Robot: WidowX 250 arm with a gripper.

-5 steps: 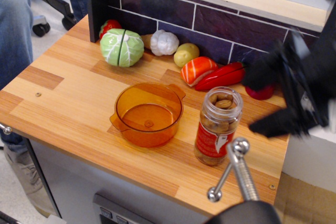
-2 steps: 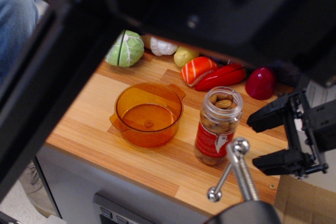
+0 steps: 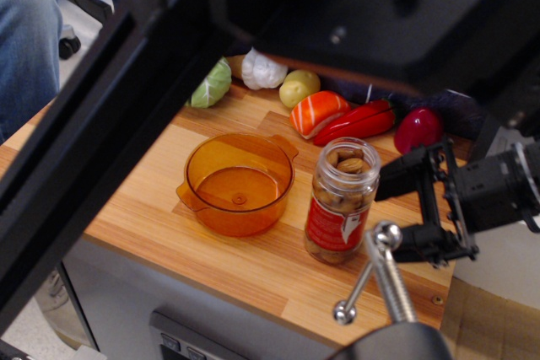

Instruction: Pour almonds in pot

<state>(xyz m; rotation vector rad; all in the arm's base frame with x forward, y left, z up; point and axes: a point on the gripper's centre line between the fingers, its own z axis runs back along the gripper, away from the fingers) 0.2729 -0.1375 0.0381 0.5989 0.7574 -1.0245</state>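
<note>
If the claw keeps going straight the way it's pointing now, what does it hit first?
Most likely the jar of almonds. The open claw points left at it, fingers level with its sides. The pot lies beyond. Depth is hard to judge from this single view.

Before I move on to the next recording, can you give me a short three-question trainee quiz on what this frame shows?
1. True or false: the pot already has almonds in it.
2. Multiple choice: the almond jar stands A) inside the pot, B) upright on the counter between the pot and the end effector, C) tipped over by the cabbage.
3. Fill in: the end effector's jaws are ____ and sit at the jar's side, with no grip visible yet.

Key: 1 false, the pot looks empty; 2 B; 3 open.
</note>
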